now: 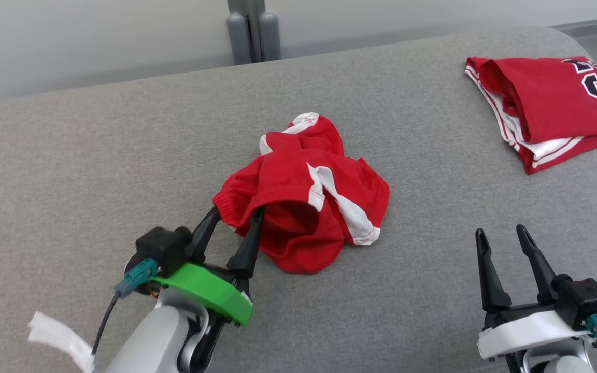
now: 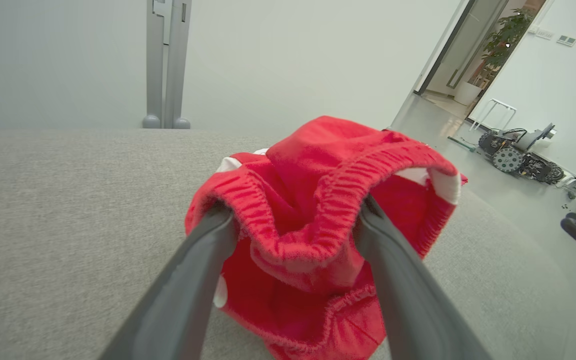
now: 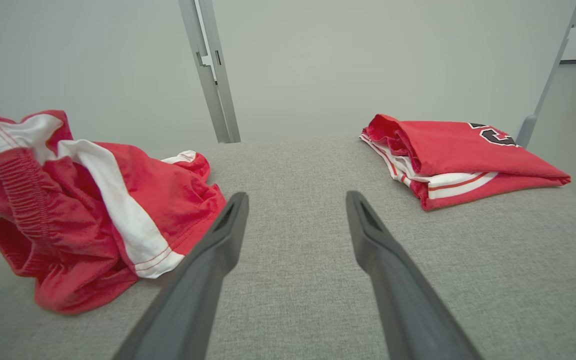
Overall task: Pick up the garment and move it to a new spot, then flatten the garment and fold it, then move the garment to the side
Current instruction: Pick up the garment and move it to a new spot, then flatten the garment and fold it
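**benchwatcher:** Standing right next to the rig. The crumpled red shorts with white side stripes [image 1: 303, 207] sit in a heap around the middle of the grey fabric-covered counter [image 1: 96, 171]. The left hand [image 1: 235, 220] is nosed into the near edge of the heap. Its two dark fingers stand wide apart, one on either side of a fold of the ribbed elastic waistband [image 2: 348, 185], and nothing's clamped as far as I can see. The right hand [image 1: 500, 233] hovers over bare fabric off to the side, also spread open and holding nothing.

**foldfan:** So it's just let go of the shorts, I reckon. Going for the waistband was a smart call. It's the thickest, grippiest bit, and the shorts would hang down from it rather than come up as a ball.

**benchwatcher:** Agreed. I'd want it to back fully clear of that fold before moving on, though. The tips are buried in cloth, so I can't tell how many layers sit between them. A thin bite could slip.

**foldfan:** And back straight out, don't drag. That cover looks like it'd cling. Also steer away from the folded red jersey with a dark number [image 1: 547, 103] at the far right corner. It's well apart right now, so keep the shorts just as far off.
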Robot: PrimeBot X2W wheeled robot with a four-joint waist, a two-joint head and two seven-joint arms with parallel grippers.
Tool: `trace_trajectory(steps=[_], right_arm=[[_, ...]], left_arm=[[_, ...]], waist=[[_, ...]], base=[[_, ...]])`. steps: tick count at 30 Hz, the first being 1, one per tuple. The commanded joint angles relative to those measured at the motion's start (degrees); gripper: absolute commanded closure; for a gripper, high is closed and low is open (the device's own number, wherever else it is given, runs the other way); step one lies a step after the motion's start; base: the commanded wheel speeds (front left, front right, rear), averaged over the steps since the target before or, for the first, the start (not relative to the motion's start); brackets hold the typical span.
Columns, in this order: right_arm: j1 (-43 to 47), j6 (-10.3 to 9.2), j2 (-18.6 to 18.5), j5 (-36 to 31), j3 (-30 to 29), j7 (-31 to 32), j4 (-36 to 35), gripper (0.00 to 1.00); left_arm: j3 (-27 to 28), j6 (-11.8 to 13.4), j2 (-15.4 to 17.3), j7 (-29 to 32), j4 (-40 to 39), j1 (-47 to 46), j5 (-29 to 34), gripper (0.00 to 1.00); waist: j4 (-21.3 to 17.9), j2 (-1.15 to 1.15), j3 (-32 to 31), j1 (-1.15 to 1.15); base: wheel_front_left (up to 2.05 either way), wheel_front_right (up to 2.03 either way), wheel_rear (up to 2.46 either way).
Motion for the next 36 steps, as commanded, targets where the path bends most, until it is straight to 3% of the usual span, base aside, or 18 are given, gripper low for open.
trace_trajectory(steps=[1,6,10,20,30,36], right_arm=[[1.12,0.0,-0.04,0.21,-0.16,0.0,-0.09,0.0],[3.09,0.0,0.05,0.57,-0.25,0.01,-0.14,0.0],[4.24,0.0,0.14,0.67,-0.3,0.01,-0.15,0.0],[7.22,0.0,0.18,0.99,-1.89,0.01,-0.65,0.0],[9.27,0.0,0.5,1.11,-1.31,0.01,-0.88,0.0],[9.99,0.0,0.53,0.76,-0.62,0.01,-0.66,0.0]], left_arm=[[2.28,0.59,-0.22,0.01,-1.74,3.42,1.66,0.0],[11.23,0.53,-2.85,0.0,-7.21,14.33,5.2,0.0],[15.16,-0.03,-4.11,-0.01,-9.1,21.28,7.62,0.0],[25.76,-0.39,-6.94,0.0,-19.29,30.48,18.13,0.0],[26.63,0.02,-7.57,0.0,-22.48,34.82,29.6,0.0],[25.51,1.14,-7.64,-0.01,-22.59,35.61,29.53,0.0]], waist=[[3.83,0.0,-3.7,0.0],[6.71,0.0,-6.68,0.0],[8.05,0.0,-8.18,0.0],[10.01,0.0,-11.02,0.0],[9.76,0.0,-12.3,0.0],[9.72,0.0,-12.57,0.0]], base=[[0.0,0.0,0.0],[0.0,0.0,0.0],[0.0,0.0,0.0],[0.0,0.0,0.0],[0.0,0.0,0.0],[0.0,0.0,0.0]])
